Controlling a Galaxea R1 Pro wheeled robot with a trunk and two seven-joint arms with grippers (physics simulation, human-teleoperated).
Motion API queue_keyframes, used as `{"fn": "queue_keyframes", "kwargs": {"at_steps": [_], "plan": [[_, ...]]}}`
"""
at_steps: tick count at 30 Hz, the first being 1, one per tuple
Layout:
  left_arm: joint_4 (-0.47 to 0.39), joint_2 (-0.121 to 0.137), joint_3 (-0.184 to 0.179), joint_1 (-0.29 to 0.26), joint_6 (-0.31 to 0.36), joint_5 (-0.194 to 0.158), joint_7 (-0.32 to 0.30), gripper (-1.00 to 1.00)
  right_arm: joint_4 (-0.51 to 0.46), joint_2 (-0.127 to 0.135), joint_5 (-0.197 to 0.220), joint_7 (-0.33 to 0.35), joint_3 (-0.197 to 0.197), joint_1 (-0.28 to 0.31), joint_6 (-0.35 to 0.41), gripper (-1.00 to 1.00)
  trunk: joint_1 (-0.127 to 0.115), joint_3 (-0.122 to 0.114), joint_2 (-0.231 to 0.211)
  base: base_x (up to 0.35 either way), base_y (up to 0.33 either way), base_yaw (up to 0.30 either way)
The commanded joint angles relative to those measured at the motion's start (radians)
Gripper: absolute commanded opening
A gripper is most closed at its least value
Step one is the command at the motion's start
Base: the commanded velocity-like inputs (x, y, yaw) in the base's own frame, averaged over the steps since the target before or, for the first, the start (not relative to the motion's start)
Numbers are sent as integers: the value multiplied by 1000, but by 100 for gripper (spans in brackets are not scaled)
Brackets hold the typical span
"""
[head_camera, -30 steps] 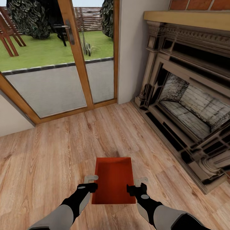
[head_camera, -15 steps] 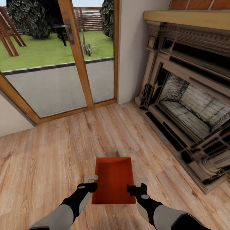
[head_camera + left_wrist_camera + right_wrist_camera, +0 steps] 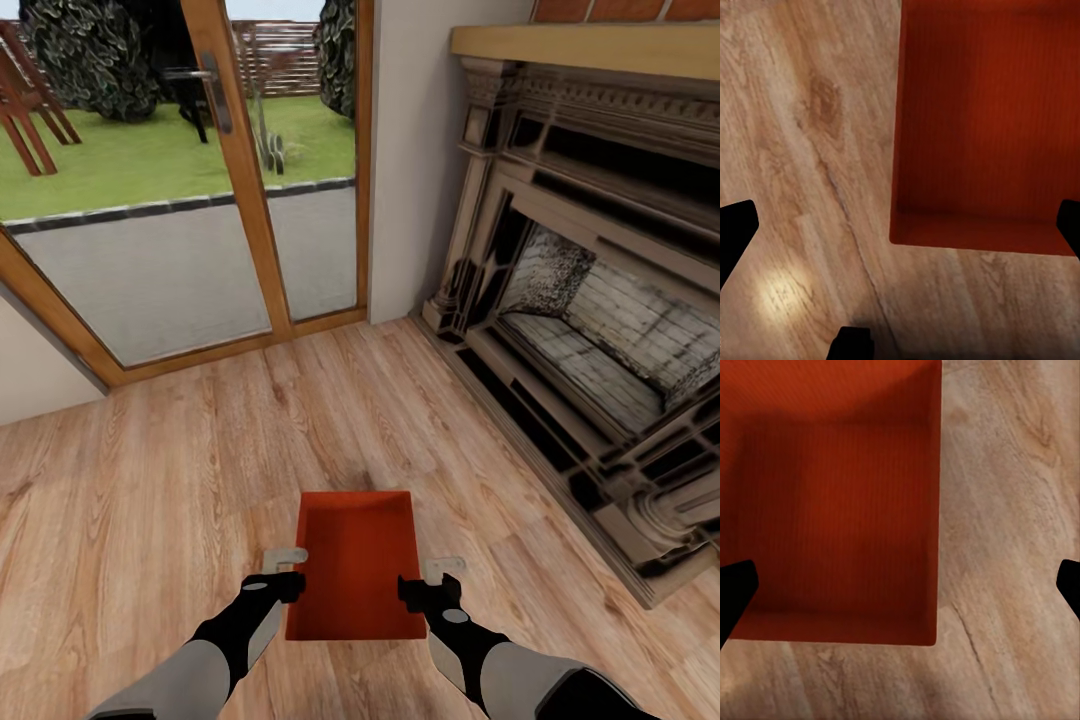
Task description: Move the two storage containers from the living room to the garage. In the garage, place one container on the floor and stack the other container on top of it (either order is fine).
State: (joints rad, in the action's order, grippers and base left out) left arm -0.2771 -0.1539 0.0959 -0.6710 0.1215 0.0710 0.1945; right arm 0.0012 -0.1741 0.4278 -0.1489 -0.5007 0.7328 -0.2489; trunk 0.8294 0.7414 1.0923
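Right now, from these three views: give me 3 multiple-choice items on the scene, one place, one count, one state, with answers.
1. Where is the bin?
A. inside the fireplace
B. between the two hands, over wood floor
C. outside on the grass

2. How many bins show?
A. one
B. two
C. three

3. What is in the bin?
A. books
B. nothing
C. another bin

Answers:
1 B: left hand and right hand flank it.
2 A: a single red bin in the head view.
3 B: wrist views show its bare red bottom.

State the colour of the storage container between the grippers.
Orange-red, plain and unpatterned; the storage container shows best in the right wrist view.
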Motion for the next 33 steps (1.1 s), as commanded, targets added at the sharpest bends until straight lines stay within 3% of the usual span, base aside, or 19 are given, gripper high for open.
{"fn": "queue_keyframes", "kwargs": {"at_steps": [1, 25, 33], "plan": [[-2, -1, 8, 0, 6, 8, 0, 100, 1, 0, 8, -3, -9, 0, -3, 100, 4, 4, 8, 0, 0, 0], [1, 1, 1, 0, 3, 10, -1, 100, 2, 0, 13, -4, -7, 0, -20, 100, 96, 79, 176, 0, 0, 0], [0, 2, -1, 0, 3, 11, -1, 100, 2, 0, 75, -3, -7, 0, -24, 100, 127, 104, 232, 0, 0, 0]]}}
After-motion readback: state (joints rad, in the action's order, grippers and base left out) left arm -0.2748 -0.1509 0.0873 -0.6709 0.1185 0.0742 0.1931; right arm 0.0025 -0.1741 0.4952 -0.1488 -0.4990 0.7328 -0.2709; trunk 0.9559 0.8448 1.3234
